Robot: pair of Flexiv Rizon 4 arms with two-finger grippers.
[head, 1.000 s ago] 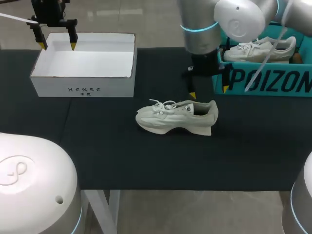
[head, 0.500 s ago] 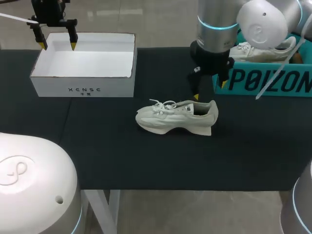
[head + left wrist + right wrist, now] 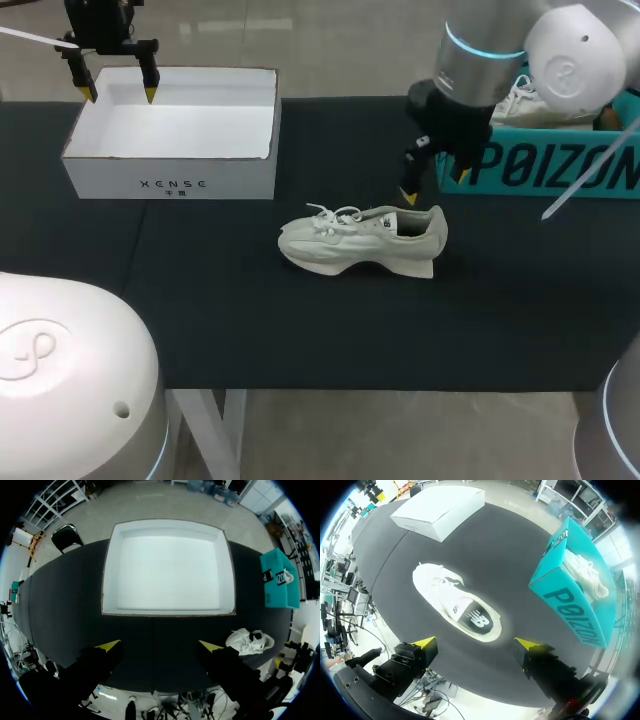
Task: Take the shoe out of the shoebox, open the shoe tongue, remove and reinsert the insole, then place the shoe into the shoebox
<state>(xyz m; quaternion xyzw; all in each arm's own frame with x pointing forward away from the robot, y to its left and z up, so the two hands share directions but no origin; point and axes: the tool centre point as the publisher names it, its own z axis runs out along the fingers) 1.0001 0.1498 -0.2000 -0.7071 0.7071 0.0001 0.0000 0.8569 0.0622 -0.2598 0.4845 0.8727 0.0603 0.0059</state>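
shoe (image 3: 362,238) sits on its sole near the middle of the black worktop (image 3: 300,330), outside the teal shoebox (image 3: 545,160) at the far right corner. right gripper (image 3: 435,186) hovers released, fingers spread, just behind the heel. left gripper (image 3: 119,95) hangs released over the white box (image 3: 175,135) at the far left corner.

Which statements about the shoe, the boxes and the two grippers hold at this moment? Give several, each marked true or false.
1. The white shoe lies on the table, outside both boxes. True.
2. The white box holds a shoe. False: it is empty.
3. The right gripper grips the white shoe. False: it is open and clear of it.
4. The left gripper is open at the white box. True.
5. The teal box holds a second shoe. True.
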